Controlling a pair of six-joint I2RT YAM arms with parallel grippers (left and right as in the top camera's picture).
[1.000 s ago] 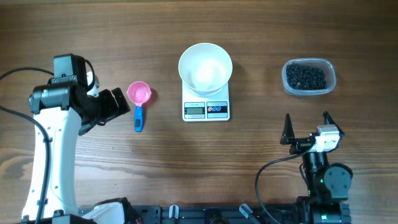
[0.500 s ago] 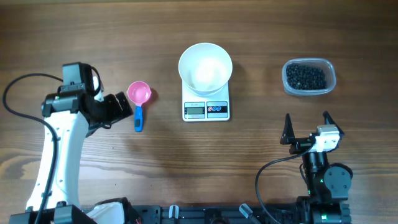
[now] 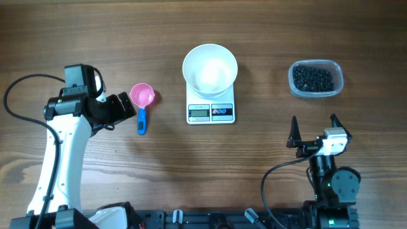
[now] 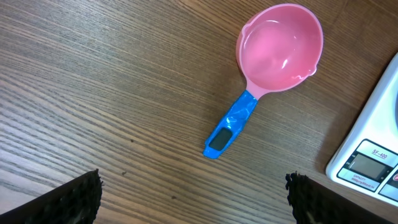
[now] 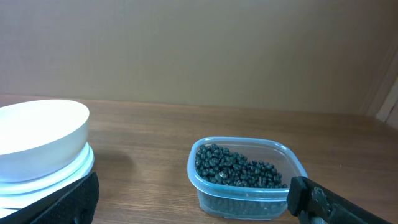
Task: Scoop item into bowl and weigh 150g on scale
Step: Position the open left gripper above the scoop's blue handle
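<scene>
While left gripper [image 3: 128,107] and right gripper [image 3: 313,126] gape empty, the scoop [image 3: 142,102] lies beside the left, beads [image 3: 312,79] well beyond the right.

Bright, even, soft light in all views; we see only faint shadows. Small glare spot inside the pink scoop [image 4: 273,56]. The white bowl [image 3: 210,71] is nearly blown out overhead. Focus sharp.

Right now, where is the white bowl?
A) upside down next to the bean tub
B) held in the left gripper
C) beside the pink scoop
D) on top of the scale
D: the overhead view shows the bowl sitting upright on the scale, with the scale's display showing in front of it.
</scene>
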